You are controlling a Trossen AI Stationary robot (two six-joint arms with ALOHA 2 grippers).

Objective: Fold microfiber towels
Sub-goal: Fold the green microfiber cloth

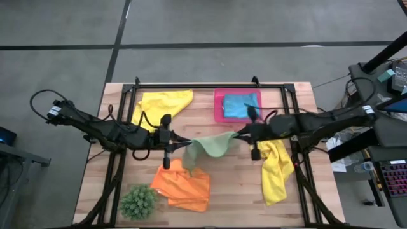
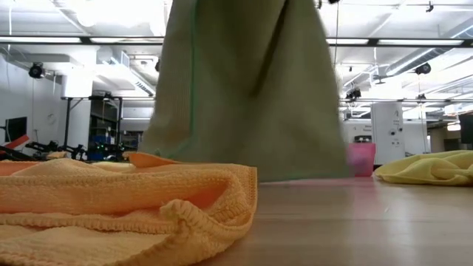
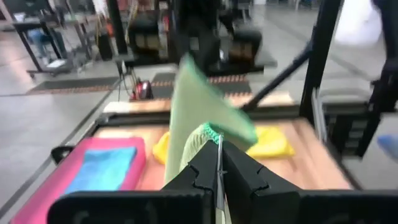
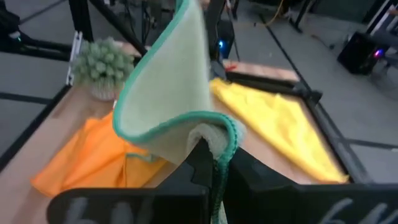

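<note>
Between my two dark grippers I am seeing a sage green towel [image 1: 213, 145] edged in brighter green. Below them an orange towel [image 1: 182, 186] is showing; beyond them, a turquoise towel [image 1: 241, 105] is showing on a pink tray [image 1: 218, 105]; two yellow towels [image 1: 164, 102] [image 1: 276, 170] flank them.

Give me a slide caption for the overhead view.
Both grippers, left and right, hold the sage green towel slack above the table.

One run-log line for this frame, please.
phase: lift | left gripper: shut on green towel | right gripper: shut on green towel | towel: hanging between both above table
</note>
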